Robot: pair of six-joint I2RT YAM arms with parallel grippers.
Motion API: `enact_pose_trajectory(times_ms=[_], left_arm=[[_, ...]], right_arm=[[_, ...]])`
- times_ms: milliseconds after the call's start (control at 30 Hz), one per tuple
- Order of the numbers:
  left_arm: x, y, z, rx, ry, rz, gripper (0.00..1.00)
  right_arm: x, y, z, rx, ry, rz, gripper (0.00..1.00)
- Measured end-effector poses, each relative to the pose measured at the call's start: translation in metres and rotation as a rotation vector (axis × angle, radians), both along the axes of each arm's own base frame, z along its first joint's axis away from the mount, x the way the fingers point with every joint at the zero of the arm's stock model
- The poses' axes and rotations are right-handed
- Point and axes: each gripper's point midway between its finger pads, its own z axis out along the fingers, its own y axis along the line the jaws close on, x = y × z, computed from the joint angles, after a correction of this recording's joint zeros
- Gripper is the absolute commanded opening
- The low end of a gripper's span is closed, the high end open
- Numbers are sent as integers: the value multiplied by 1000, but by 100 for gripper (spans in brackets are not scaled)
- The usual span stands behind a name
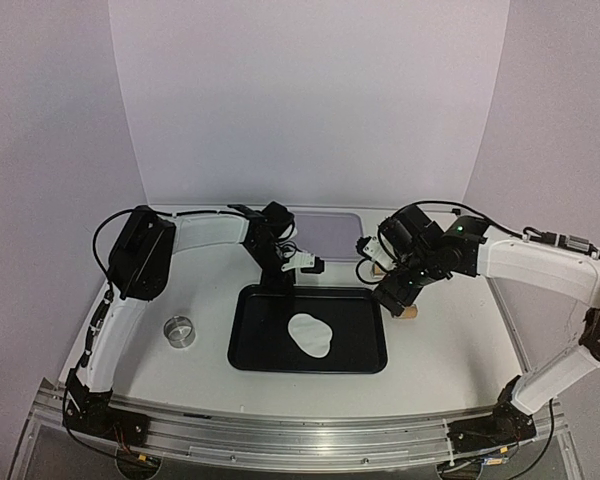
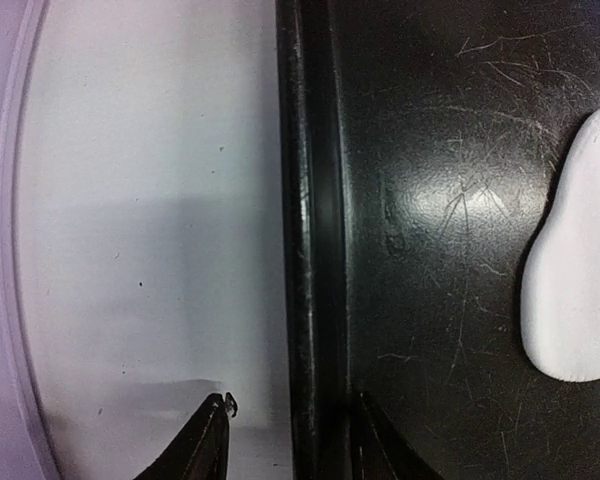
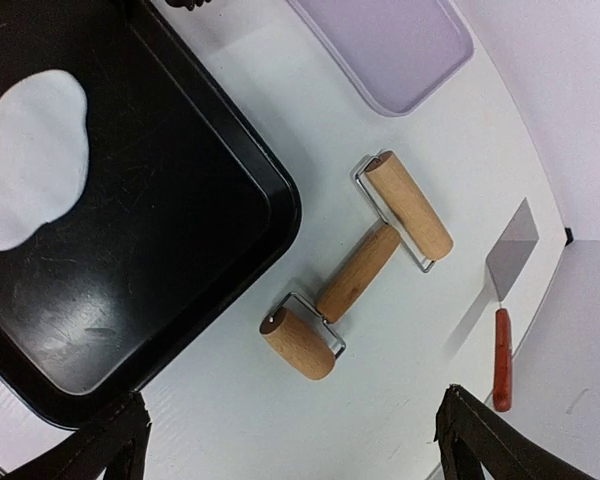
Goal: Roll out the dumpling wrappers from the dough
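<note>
**Top external view**
- Dough (image 1: 310, 335): one flat, irregular white sheet. It lies near the centre of the black tray (image 1: 255, 345) on the table (image 1: 450, 350). No round wrappers in sight.
- Left fingers (image 1: 308, 264): at the tray's far rim.
- Right fingers (image 1: 388, 295): above the table just beside the tray's right far corner, over the rolling pin (image 1: 408, 312).
- Metal ring cutter (image 1: 181, 331): left of the tray, apart from it.

**Left wrist view**
- Left fingers (image 2: 215, 440): partly spread, one on each side of the tray rim (image 2: 315, 250), gripping nothing.
- Dough (image 2: 575, 270): at the right edge, well apart from the fingers.

**Right wrist view**
- Right fingers (image 3: 110, 440): spread wide and empty.
- Rolling pin (image 3: 358, 272): double-ended, wooden, on the table between the fingers and the lavender tray (image 3: 390, 45).
- Red-handled scraper (image 3: 502, 345): further right.
- Dough (image 3: 30, 160): in the tray, upper left.

**Handling note**
- The dough looks soft, light and easily dented, and probably tacky. Pinching it would likely tear or crease it, so it is better worked through the pin.
- The pin looks stiff and light but free to roll. The middle handle bar seems the sound place to take hold.
</note>
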Motion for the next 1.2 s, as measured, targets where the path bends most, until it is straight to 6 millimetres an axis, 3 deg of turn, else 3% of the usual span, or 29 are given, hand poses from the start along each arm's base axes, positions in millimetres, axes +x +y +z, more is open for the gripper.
enact_pose_trajectory(times_ms=[133, 300, 467, 533, 600, 700, 800, 900, 1067, 1200], left_arm=[[3, -2, 11, -7, -3, 9, 51], [6, -11, 41, -57, 21, 37, 63], [10, -19, 105, -194, 70, 85, 70], [9, -4, 134, -235, 90, 126, 71], [5, 23, 158, -252, 103, 183, 71], [-8, 92, 177, -218, 118, 321, 66], [-22, 167, 169, -157, 133, 479, 56], [-45, 223, 134, -52, 194, 607, 56], [-96, 260, 64, 136, 326, 660, 51], [-116, 272, 37, 212, 354, 667, 45]], right_arm=[[3, 5, 4, 68, 27, -80, 97], [13, 16, 26, 200, 38, -166, 98], [31, 42, 53, 410, 94, -246, 97], [37, 54, 58, 492, 135, -276, 94], [40, 67, 59, 561, 184, -307, 88], [43, 84, 55, 639, 258, -353, 82], [42, 96, 47, 681, 326, -397, 80], [42, 110, 37, 691, 372, -420, 80], [31, 142, 18, 675, 429, -406, 80], [20, 159, 5, 653, 456, -388, 79]])
